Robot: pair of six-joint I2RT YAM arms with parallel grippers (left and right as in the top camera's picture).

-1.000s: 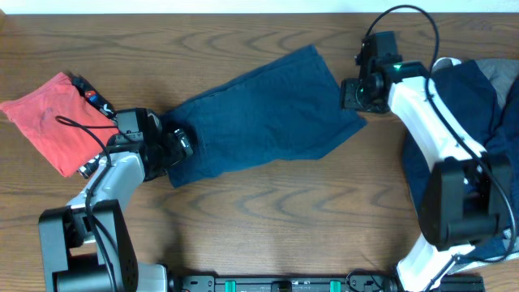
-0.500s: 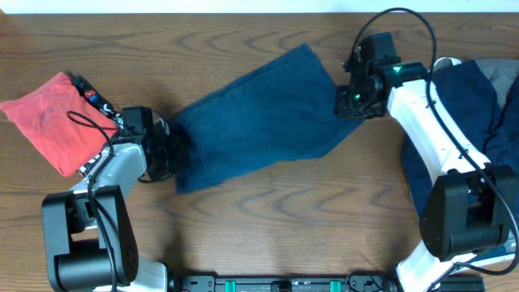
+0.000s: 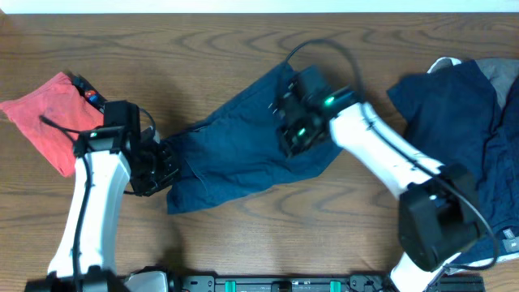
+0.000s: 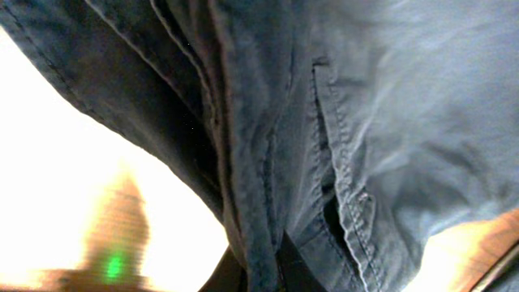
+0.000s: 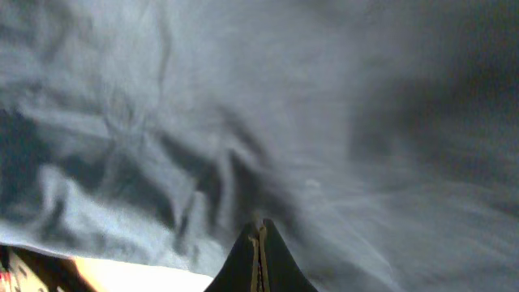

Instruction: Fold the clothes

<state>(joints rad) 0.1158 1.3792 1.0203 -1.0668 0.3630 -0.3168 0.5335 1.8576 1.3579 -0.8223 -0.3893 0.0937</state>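
A dark blue garment [image 3: 235, 150] lies slantwise across the middle of the table. My left gripper [image 3: 165, 166] is shut on its lower left end. In the left wrist view the seamed blue cloth [image 4: 365, 122] hangs in front of the camera, pinched at the bottom by the left gripper [image 4: 268, 266]. My right gripper [image 3: 285, 138] is over the garment's right half and shut on nothing, with the right edge drawn in toward the middle. In the right wrist view the right gripper [image 5: 258, 231] has its tips pressed together above rumpled blue cloth [image 5: 162, 122].
A red cloth [image 3: 49, 122] lies at the far left, beside the left arm. At the right edge a pile of dark blue and grey clothes [image 3: 462, 113] lies under the right arm's base. Bare wooden table [image 3: 268, 235] shows in front.
Both grippers have shut, only the left one on the blue garment. The right arm swung left from the garment's right corner to over its right half, dragging that edge along. The left end has lifted and bunched.
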